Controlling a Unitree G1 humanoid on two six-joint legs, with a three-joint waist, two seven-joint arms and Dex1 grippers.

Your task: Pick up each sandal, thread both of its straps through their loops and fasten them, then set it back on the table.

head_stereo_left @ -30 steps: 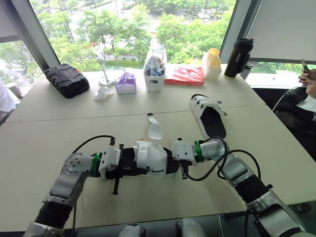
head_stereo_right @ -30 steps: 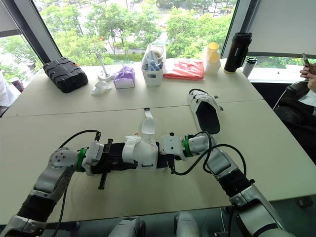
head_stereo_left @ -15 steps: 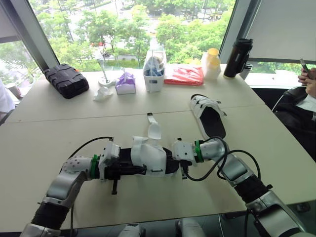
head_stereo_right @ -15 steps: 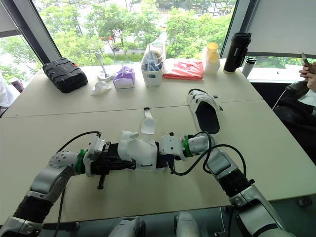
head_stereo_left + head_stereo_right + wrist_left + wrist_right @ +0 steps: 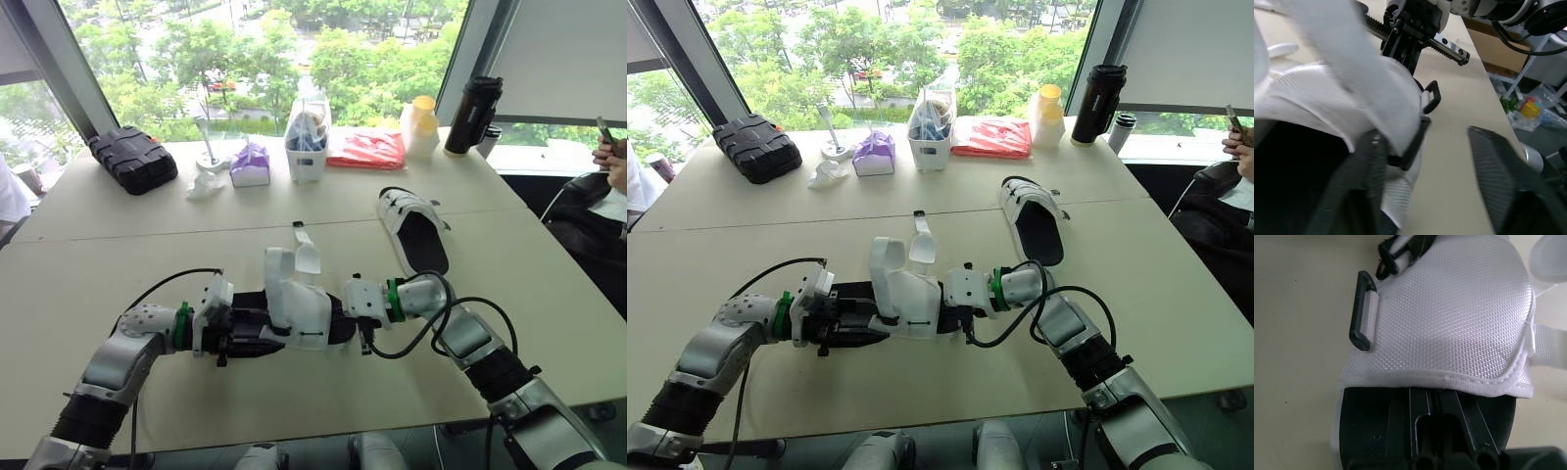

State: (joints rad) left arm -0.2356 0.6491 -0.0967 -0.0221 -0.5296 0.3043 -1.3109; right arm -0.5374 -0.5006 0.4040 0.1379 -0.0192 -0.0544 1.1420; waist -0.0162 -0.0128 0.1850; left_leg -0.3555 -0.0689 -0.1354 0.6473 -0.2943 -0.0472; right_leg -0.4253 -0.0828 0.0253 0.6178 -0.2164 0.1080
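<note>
We see the sandal (image 5: 294, 308) mid-table near the front edge, btwn both grippers; second sandal (image 5: 413, 230) lies far right. The left gripper (image 5: 240, 331) sits at the heel w/ fingers wide apart, clamping nothing. The right gripper (image 5: 351, 318) is closed on the toe sole.

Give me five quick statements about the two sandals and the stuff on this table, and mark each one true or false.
1. A far sandal lies on the table, on the right side. True.
2. A strap of the near sandal stands up. True.
3. The tumbler lies on its side. False: it stands upright at the far right of the table.
4. The black case sits at the far right. False: it sits at the far left.
5. The left pincer is open. True.
</note>
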